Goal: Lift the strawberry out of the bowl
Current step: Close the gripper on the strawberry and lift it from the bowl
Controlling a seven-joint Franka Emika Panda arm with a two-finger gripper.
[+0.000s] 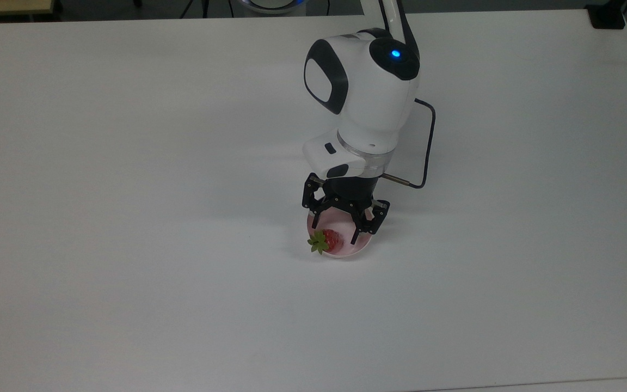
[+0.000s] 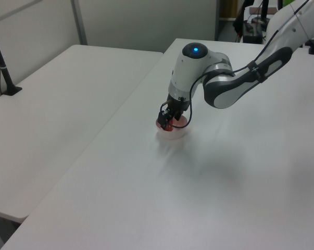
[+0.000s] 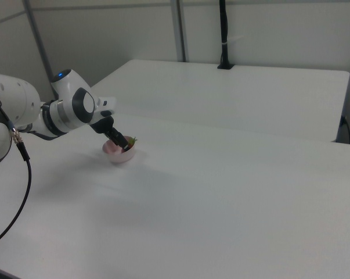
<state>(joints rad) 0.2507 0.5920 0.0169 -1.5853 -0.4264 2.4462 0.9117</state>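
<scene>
The white arm [image 1: 365,92] reaches out over the white tabletop [image 1: 128,190] and bends down at the wrist, so that the black gripper [image 1: 335,238] points steeply into the pale pink bowl [image 1: 360,247]. In the left view the arm [image 2: 235,88] comes in from the left view's upper right, with its last link dropping toward the bowl [image 2: 173,135]. In the right view it enters from the right view's left and slants down to the bowl [image 3: 118,156].

The fingers are spread apart, one tip [image 1: 316,222] on the top view's left of the bowl and the other [image 1: 355,237] toward the top view's right. The strawberry [image 1: 331,240] lies inside the bowl between them, at the near-left part of the rim as the top view shows it, with its green leafy top [image 1: 317,243] sticking out over the rim. The fingers are released and do not clasp the fruit; whether a tip touches it cannot be told.

The top view shows the fingers and the strawberry's red body clearly. In the left view the gripper [image 2: 167,119] covers most of the bowl's inside, and only a spot of red shows. In the right view the gripper [image 3: 126,143] stands over the bowl and a bit of green shows at its rim.
</scene>
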